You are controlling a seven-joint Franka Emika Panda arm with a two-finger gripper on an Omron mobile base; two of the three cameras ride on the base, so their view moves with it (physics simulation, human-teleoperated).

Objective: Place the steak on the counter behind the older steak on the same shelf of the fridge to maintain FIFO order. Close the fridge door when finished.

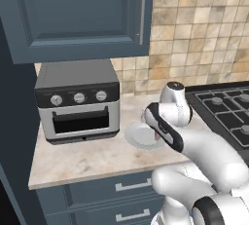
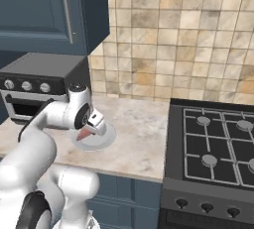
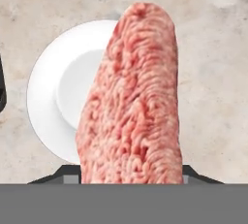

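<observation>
The steak (image 3: 131, 102), a bare pinkish-red slab, stands on end between my fingers and hangs tilted just above a white plate (image 3: 48, 97). My gripper (image 2: 91, 126) is shut on the steak (image 2: 84, 134), a little over the plate (image 2: 101, 141) on the beige marbled counter (image 2: 141, 139). From the left, the arm's wrist covers the hand, and the plate (image 1: 138, 137) shows beside it on the counter (image 1: 73, 160). The fridge, its door, the shelf and the older steak are out of view.
A grey toaster oven (image 1: 78, 102) stands on the counter left of the plate. A black gas stove (image 2: 218, 143) borders the counter on the right. Blue-grey wall cabinets (image 1: 82, 14) hang above, and drawers (image 1: 126, 187) lie below the counter edge.
</observation>
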